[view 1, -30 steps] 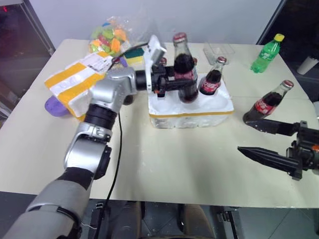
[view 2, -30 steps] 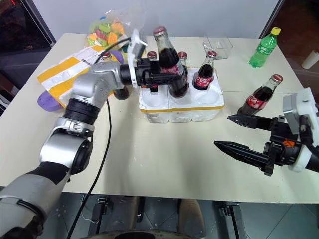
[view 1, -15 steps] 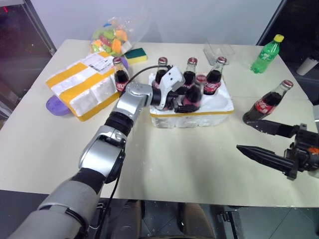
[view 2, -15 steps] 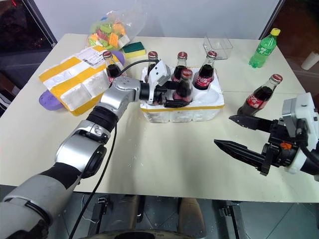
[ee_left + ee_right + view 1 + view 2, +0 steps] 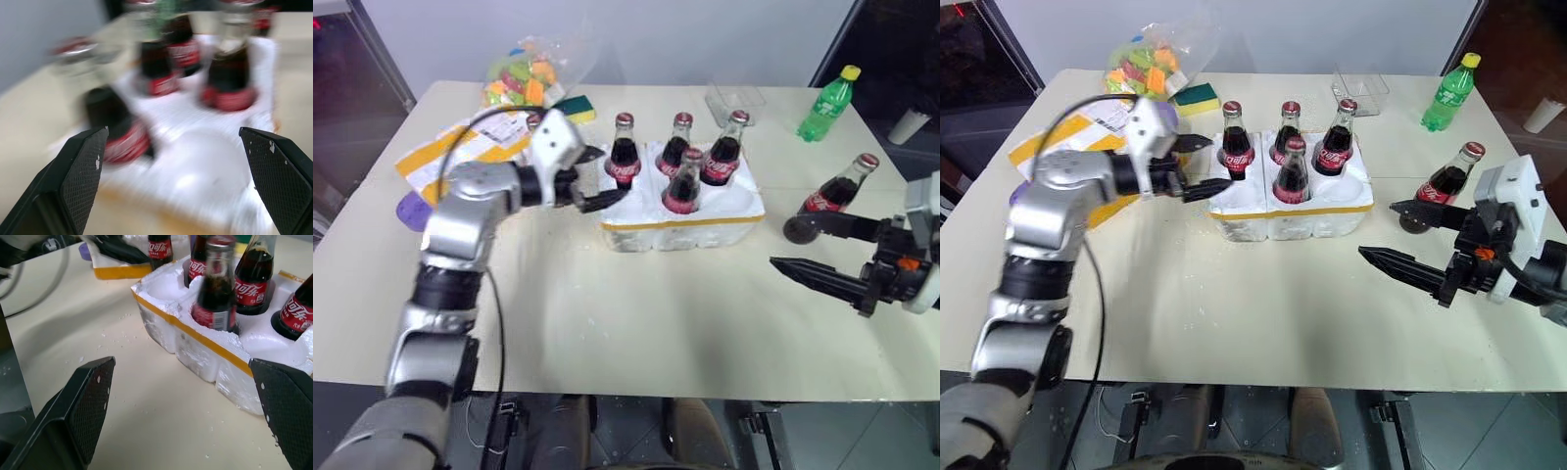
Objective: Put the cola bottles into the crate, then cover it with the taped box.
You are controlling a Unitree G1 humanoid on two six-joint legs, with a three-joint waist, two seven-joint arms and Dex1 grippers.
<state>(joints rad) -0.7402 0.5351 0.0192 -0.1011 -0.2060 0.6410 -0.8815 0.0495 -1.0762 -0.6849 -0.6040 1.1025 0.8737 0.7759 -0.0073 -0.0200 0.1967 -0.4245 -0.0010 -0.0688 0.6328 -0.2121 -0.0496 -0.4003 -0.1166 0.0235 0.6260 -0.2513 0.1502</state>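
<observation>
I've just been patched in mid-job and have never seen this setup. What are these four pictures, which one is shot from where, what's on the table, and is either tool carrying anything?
You are looking at a two-armed humanoid robot. The two wide pictures come from its head camera, looking down over its arms. The other two come from cameras on its wrists, each looking out between that tool's two black fingers.

On the table sits the crate, a white foam tray, with four cola bottles standing in it. A fifth bottle stands outside it, by the right tool. The taped box lies behind the left arm. There are also a green bottle, a sponge, a bag of colourful pieces and a clear tub.

The left tool, beside the crate, and the right tool are both open and empty.
</observation>
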